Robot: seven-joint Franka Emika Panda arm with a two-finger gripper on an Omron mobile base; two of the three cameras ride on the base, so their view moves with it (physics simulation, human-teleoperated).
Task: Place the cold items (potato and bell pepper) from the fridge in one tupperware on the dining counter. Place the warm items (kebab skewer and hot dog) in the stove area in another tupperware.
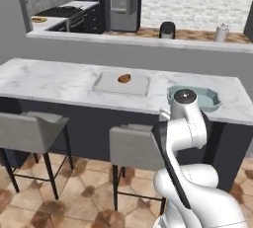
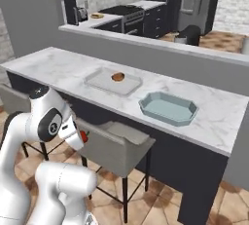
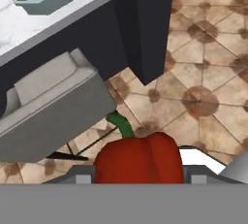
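The robot is carrying the glossy red bell pepper with a green stem [image 3: 139, 162] up in the air in front of the white marble-veined counter [image 1: 54, 81]. The jaws appear to be gripping the pepper's body, though their tips are hidden. The orange-brown oval potato [image 1: 124, 78] is already lying in the flat whitish rectangular tray [image 1: 106, 85]. The pepper is probably light, smooth, slippery and hollow, so holding across its broad shoulders suits it best.

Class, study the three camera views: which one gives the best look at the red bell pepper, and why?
The hand view: the bell pepper sits close up at the end effector, red body and green stem clear. In the right base view it is just a small red spot beside the arm. The left base view adds nothing on it.
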